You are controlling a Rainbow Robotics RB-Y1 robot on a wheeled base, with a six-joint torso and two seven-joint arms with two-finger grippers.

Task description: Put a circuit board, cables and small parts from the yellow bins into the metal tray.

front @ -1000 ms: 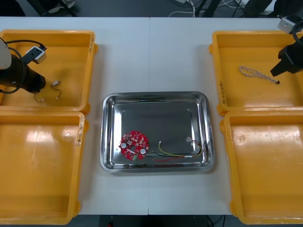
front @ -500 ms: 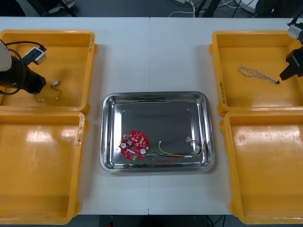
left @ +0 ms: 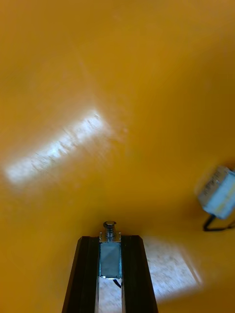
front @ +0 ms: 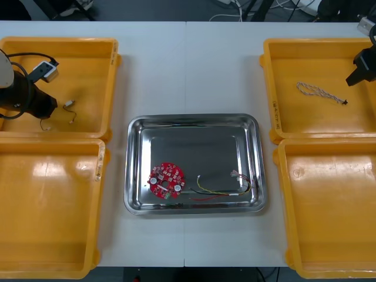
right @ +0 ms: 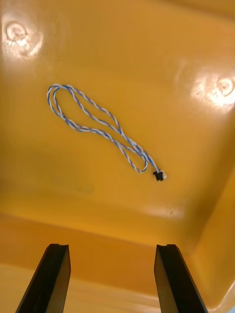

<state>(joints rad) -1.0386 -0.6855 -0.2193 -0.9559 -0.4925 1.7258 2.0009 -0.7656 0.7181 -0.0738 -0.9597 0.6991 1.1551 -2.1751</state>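
My left gripper (front: 47, 107) is low in the far-left yellow bin (front: 88, 53). In the left wrist view its fingers (left: 87, 274) are shut on a small metal part (left: 109, 258) that stands upright between them. A second small metal part (front: 69, 104) lies just to the right of it in the same bin. My right gripper (front: 357, 73) hovers over the right side of the far-right bin (front: 305, 47), open (right: 112, 279), well above a twisted blue and white cable (right: 98, 124) on the bin floor. The metal tray (front: 194, 126) holds a round red circuit board (front: 166, 179) and a red and yellow cable (front: 220, 189).
The two near bins (front: 53, 217) (front: 332, 223) flank the tray. Thin wires (front: 46, 123) trail beside the left gripper, and another short wire (front: 73, 117) lies near the second part. Bare table runs between bins and tray.
The left fingers have closed onto the small metal part. The right gripper has drawn back toward the bin's far right corner, away from the blue and white cable.
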